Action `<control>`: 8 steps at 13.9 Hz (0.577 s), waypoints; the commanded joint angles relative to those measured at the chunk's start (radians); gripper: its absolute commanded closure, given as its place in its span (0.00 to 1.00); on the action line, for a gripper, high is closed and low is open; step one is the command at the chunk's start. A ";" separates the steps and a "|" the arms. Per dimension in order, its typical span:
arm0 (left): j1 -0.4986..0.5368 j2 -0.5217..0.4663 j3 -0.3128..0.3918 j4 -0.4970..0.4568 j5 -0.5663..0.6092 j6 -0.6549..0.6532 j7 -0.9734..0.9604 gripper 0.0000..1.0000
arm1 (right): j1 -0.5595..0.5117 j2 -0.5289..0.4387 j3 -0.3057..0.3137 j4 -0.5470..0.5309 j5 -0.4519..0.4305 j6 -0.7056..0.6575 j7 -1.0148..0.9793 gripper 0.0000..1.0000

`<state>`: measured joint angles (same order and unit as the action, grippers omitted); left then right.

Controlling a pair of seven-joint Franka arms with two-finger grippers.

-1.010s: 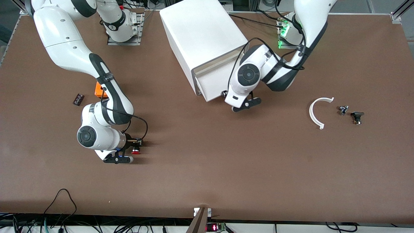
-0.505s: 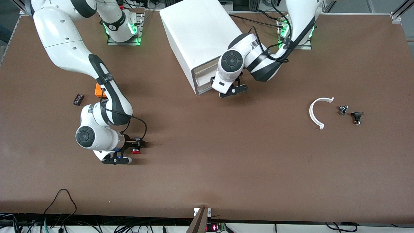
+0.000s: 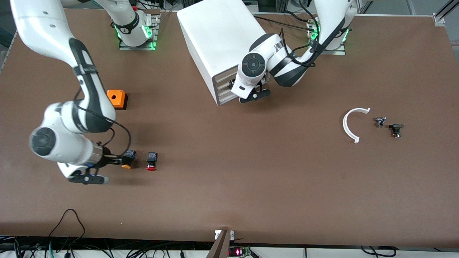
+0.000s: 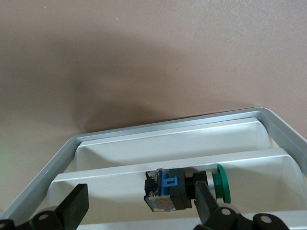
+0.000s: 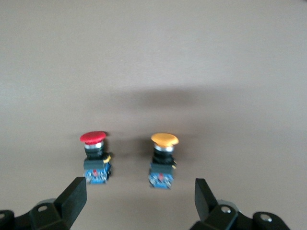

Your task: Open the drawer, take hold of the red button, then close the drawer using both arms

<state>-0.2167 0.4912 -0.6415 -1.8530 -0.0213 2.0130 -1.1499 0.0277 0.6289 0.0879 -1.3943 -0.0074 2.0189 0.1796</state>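
The red-capped button (image 3: 151, 161) lies on its side on the table, free of both grippers; it also shows in the right wrist view (image 5: 96, 158). My right gripper (image 3: 120, 162) is open, over the alike orange-capped button (image 3: 127, 158), which lies beside the red one toward the right arm's end. Both buttons lie ahead of its fingertips (image 5: 72, 201). My left gripper (image 3: 235, 85) is open at the front of the white cabinet (image 3: 218, 36). The drawer (image 3: 223, 83) stands about flush with the cabinet's front. The left wrist view looks into white trays (image 4: 168, 143).
A green-capped button (image 4: 184, 189) lies in one tray. An orange box with a hole (image 3: 116, 98) stands farther from the camera than the buttons. A white curved piece (image 3: 349, 125) and two small dark parts (image 3: 380, 122) (image 3: 396, 129) lie toward the left arm's end.
My right gripper let go of the red button and drew back toward the right arm's end. My left gripper pushed the drawer into the cabinet.
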 commanded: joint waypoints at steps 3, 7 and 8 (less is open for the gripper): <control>0.029 -0.026 -0.004 0.110 -0.003 -0.149 0.018 0.01 | 0.001 -0.224 -0.028 -0.149 -0.008 -0.065 0.005 0.00; 0.138 -0.062 -0.012 0.271 0.127 -0.374 0.189 0.01 | 0.000 -0.383 -0.057 -0.196 -0.006 -0.188 -0.009 0.00; 0.167 -0.078 -0.010 0.294 0.132 -0.398 0.278 0.01 | 0.001 -0.418 -0.072 -0.196 -0.008 -0.204 -0.015 0.00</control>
<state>-0.1064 0.4478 -0.6423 -1.6082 0.0706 1.6930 -1.0140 0.0277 0.3194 0.0333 -1.5284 -0.0083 1.8496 0.1796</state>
